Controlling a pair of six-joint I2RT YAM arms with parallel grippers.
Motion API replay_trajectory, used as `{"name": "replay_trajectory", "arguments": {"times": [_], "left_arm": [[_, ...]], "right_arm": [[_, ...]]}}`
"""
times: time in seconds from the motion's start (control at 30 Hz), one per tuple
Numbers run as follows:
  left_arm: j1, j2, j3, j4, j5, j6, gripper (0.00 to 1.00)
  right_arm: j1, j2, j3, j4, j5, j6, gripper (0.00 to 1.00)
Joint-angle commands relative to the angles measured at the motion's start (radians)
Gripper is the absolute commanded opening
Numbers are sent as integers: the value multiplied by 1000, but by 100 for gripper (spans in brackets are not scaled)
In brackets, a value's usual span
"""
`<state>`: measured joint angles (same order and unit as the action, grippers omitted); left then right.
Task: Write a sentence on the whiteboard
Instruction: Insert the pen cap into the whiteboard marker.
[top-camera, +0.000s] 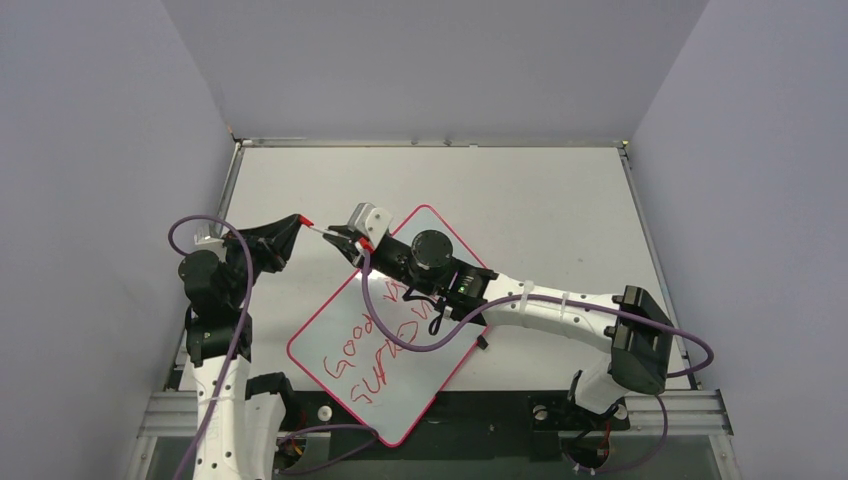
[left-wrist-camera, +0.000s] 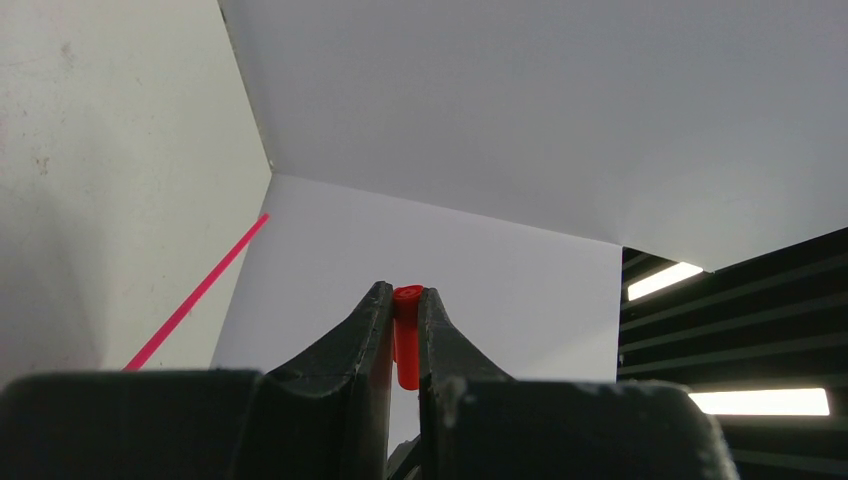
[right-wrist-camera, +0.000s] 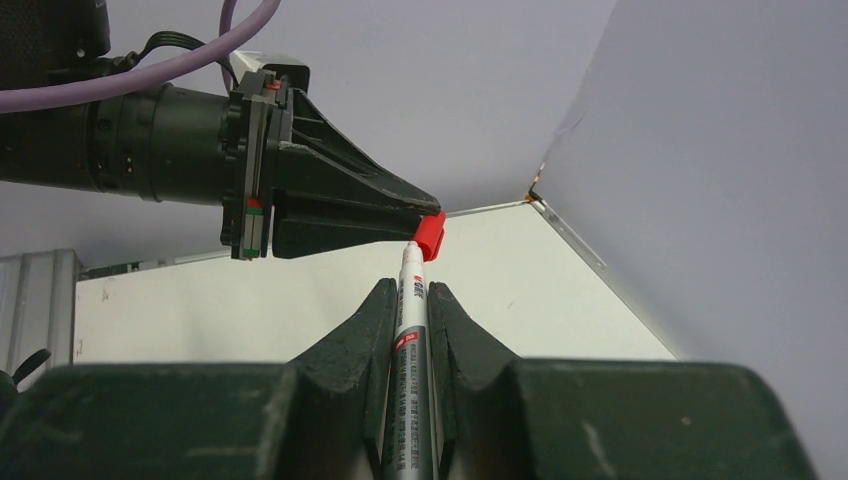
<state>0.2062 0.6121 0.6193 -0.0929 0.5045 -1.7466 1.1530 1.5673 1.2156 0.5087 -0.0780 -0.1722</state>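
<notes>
My left gripper (left-wrist-camera: 404, 300) is clamped on the red cap (right-wrist-camera: 431, 237), and my right gripper (right-wrist-camera: 406, 292) pinches the marker (right-wrist-camera: 410, 350), tip at the cap. If they're off-axis, pushing could jam or drop it. The sentence (top-camera: 375, 345) is on the whiteboard (top-camera: 405, 395), near centre.

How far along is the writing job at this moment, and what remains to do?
Done: the red handwritten sentence stands in two lines on the glossy white pink-framed whiteboard. In hand: the left end effector grips the small red plastic cap, the right end effector grips the silver-barrelled marker pen, and cap and tip are nearly meeting. Left: probably seating the cap and putting the marker down.
</notes>
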Motion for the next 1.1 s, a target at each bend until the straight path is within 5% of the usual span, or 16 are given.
{"name": "replay_trajectory", "arguments": {"times": [0.0,1.07], "left_arm": [[7,2,36,12,7,-1,0],[19,-3,30,23,3,-28,0]], "right_arm": [[2,5,42,23,17,-10,0],[7,-6,47,1,47,-2,0]]}}
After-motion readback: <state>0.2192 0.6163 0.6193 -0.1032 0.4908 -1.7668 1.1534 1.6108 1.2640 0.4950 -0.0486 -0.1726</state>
